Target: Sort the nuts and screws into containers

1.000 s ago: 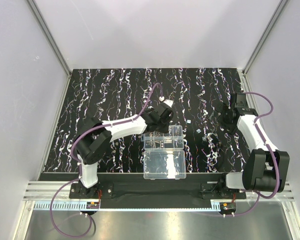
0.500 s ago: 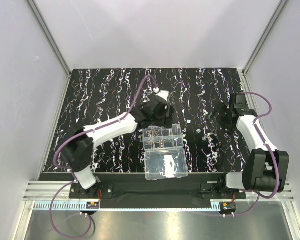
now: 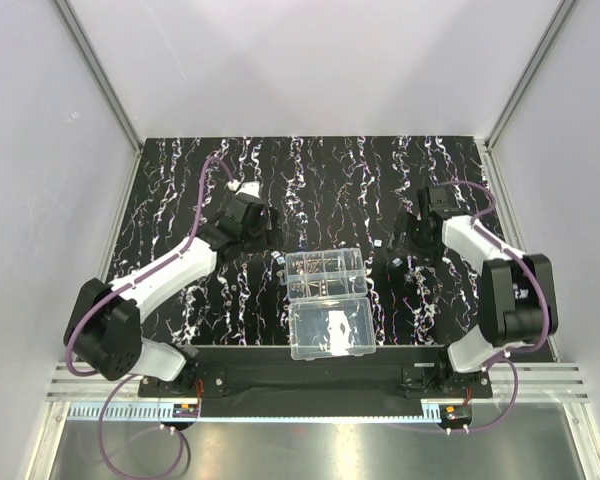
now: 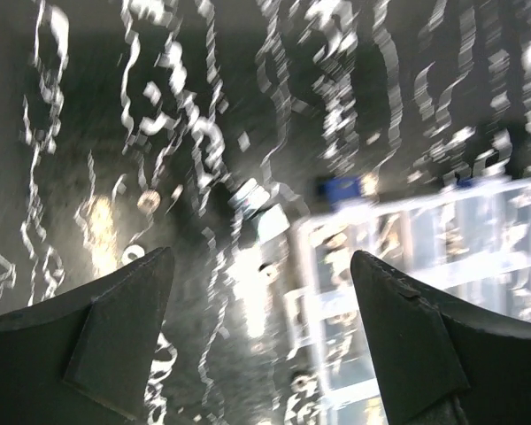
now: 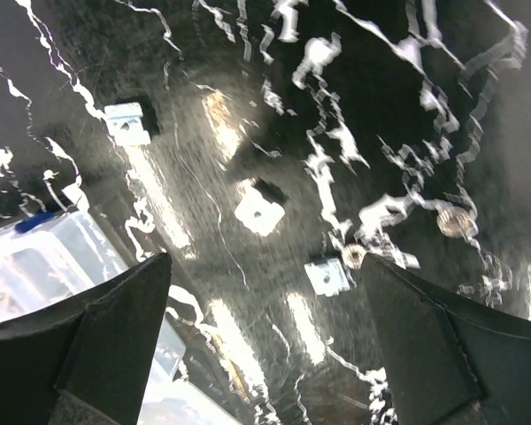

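The containers are the cells of a clear organizer box (image 3: 325, 274) at mid-table, with small metal bits inside and its lid (image 3: 330, 330) lying open in front. My left gripper (image 3: 256, 228) hovers just left of the box, open and empty (image 4: 261, 261); the box (image 4: 425, 239) looks blurred at right, and a tiny nut (image 4: 270, 266) lies on the mat beside it. My right gripper (image 3: 412, 240) is open (image 5: 265, 266) over loose nuts right of the box: square nuts (image 5: 259, 212) (image 5: 327, 276) (image 5: 127, 122) and a round nut (image 5: 354, 257).
A black mat (image 3: 180, 190) with white-purple streaks covers the table. Another round nut (image 5: 456, 221) lies further right. A corner of the organizer box (image 5: 35, 257) shows at the left of the right wrist view. White walls enclose the table on three sides.
My left gripper has opened and swung left, from over the box to the mat beside it. My right gripper has moved left and nearer, over the loose nuts.
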